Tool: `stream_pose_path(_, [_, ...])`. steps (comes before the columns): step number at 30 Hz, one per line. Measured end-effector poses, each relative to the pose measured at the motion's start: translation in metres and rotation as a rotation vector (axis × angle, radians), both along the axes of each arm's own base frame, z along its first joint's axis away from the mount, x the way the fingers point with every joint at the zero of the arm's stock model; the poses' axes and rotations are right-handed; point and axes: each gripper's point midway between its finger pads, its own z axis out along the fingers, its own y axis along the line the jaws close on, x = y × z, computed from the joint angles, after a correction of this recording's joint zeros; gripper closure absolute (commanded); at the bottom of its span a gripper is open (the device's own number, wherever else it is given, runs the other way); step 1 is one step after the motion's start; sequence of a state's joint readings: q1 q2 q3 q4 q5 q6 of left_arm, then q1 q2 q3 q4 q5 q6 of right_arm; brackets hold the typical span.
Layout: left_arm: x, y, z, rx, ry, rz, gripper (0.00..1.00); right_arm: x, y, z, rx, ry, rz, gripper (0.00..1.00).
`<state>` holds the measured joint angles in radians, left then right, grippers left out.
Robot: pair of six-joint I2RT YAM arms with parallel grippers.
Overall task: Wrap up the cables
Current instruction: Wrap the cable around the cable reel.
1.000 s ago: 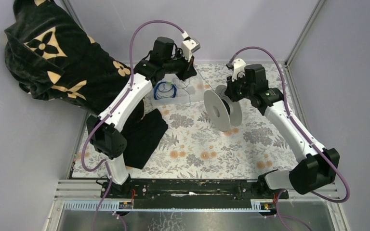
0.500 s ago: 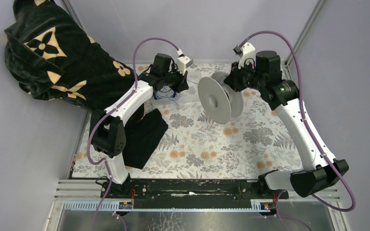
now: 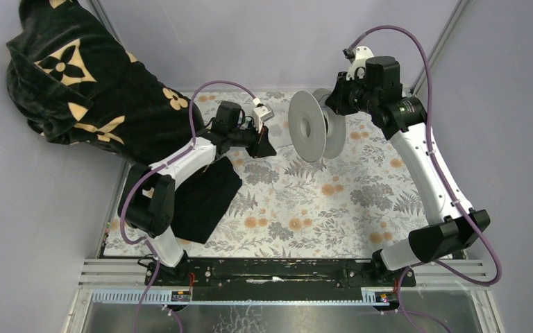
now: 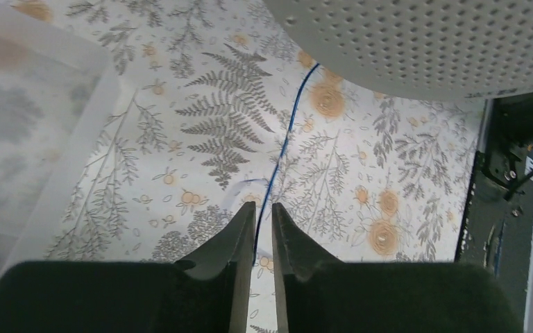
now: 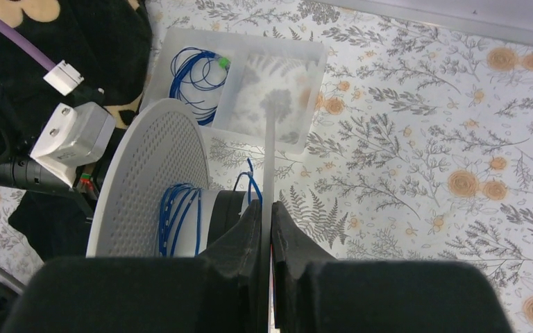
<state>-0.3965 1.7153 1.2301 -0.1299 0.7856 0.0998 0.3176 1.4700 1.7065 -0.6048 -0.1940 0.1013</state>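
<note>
Two tools work above the far half of the counter [image 3: 298,222], which is covered by a fern-and-flower print. The left tool [image 4: 264,211] hangs low over the print, left of the middle. Its fingers [image 4: 243,239] stand slightly parted, with only a narrow slit between them. A single blue cable [image 4: 282,149] runs out of that slit and across the print, then disappears under the perforated rim of the spool [image 3: 310,126]. The strand is far thinner than the slit, so the fingers are not pressing on it.

The right tool [image 5: 265,208] is pressed together on the thin edge of the spool's nearer flange. It holds the white spool in the air over the far edge of the counter, with both flanges on edge. Several turns of cable [image 5: 180,218] are wound on the hub between the flanges, and a short loop stands off them beside the tool's fingers.

Beyond the spool, toward the far left corner, a translucent plastic bin [image 5: 298,97] sits on the counter. It holds a loose coil of cable [image 5: 193,80] with a small green piece [image 5: 222,64] on it, at the end next to the dark fabric.

A black monogrammed garment [image 3: 76,76] is heaped past the far left corner. A plain black cloth [image 3: 212,198] lies along the left edge, partly under the left arm.
</note>
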Motion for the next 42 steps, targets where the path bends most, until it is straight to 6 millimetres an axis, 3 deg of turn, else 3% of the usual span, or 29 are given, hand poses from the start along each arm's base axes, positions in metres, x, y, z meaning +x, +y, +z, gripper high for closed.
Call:
stream_pose_path(6, [-0.012, -0.003, -0.003, -0.027, -0.001, -0.066, 0.66, 0.001, 0.000, 0.001, 0.013, 0.016, -0.010, 1.00])
stream_pose_path(19, [-0.031, -0.006, 0.002, -0.083, -0.054, -0.157, 0.36, -0.003, -0.002, 0.034, 0.041, -0.036, -0.018, 1.00])
stream_pose_path(31, [-0.039, -0.006, -0.015, -0.148, -0.131, -0.156, 0.31, -0.014, 0.009, 0.073, 0.121, -0.086, 0.038, 1.00])
stream_pose_path(36, [-0.037, -0.012, -0.018, -0.177, -0.144, -0.190, 0.30, -0.017, 0.012, 0.074, 0.135, -0.078, 0.058, 1.00])
stream_pose_path(42, [-0.050, -0.023, -0.029, -0.207, -0.096, -0.266, 0.29, -0.018, 0.012, 0.069, 0.131, -0.060, 0.061, 1.00])
